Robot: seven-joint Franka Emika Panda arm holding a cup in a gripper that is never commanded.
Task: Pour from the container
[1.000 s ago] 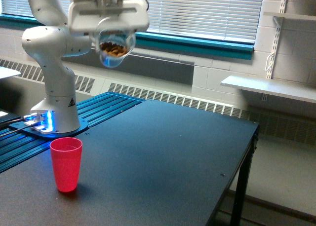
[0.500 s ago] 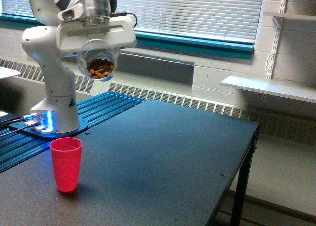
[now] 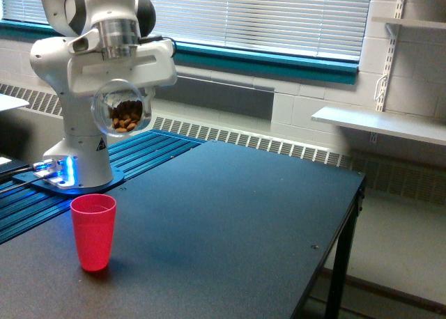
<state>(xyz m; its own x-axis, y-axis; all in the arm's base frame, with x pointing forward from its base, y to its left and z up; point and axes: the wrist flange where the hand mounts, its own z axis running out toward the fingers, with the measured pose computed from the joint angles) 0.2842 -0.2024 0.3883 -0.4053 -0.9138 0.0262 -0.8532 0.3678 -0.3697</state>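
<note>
Fingers hidden behind the gripper (image 3: 122,89) body, evidently clamped on the container (image 3: 122,111), clear cup hanging just beneath, brown pieces inside. Long axis lying roughly level, toward the camera. Red cup (image 3: 93,231) standing well below the fingers, slightly toward the exterior view's left. Wrist turned nearly level, arm hunched over the black table (image 3: 230,221).

A: What kind of place?
B: Lab or classroom-type rm. White robot arm (image 3: 77,89) bolted to a blue slotted base (image 3: 132,155) by a black table (image 3: 230,221).
A: Anything else?
B: Painted block walls, window blinds (image 3: 279,12) w/ teal sill, baseboard heater (image 3: 279,148), bare wall shelves (image 3: 380,124) on metal brackets.
</note>
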